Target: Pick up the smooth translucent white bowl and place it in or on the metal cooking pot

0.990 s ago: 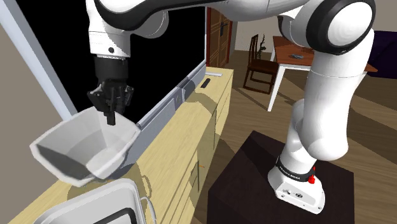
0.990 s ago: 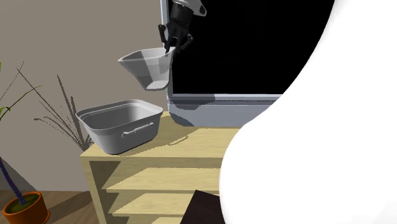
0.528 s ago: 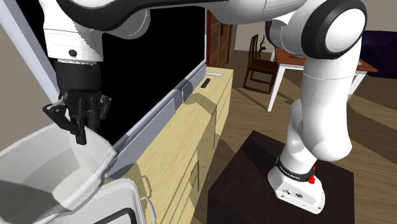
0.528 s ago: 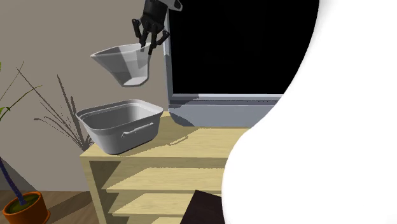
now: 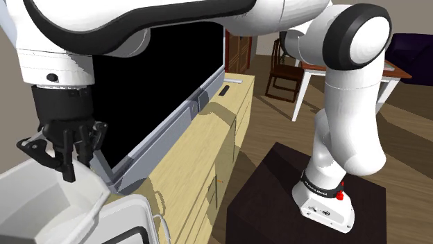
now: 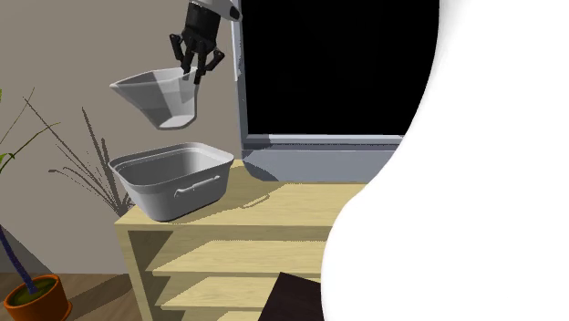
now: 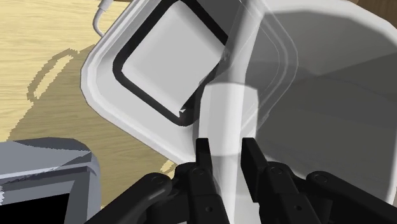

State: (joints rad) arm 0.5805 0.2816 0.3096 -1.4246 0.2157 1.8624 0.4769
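Hard, directional light is falling over the room from above. The pot [image 6: 169, 196] is laying a pale shadow towards the second exterior view's right on the wooden counter [image 6: 292, 205], and in the wrist view its handle's shadow is showing jagged edges. Light is passing through the bowl [image 7: 318, 95], hazing the pot's rim behind it. Close to the camera, the arm [image 6: 456, 228] is rendering as flat, unshaded white.

Shoulder view: translucent white angular bowl [image 5: 48, 208] cut off by left and bottom edges; grey rectangular pot [image 5: 132, 222] cut by bottom edge. Second exterior view: white arm [image 6: 456, 210], close to the camera, hides the right part of light wooden cabinet [image 6: 228, 214].
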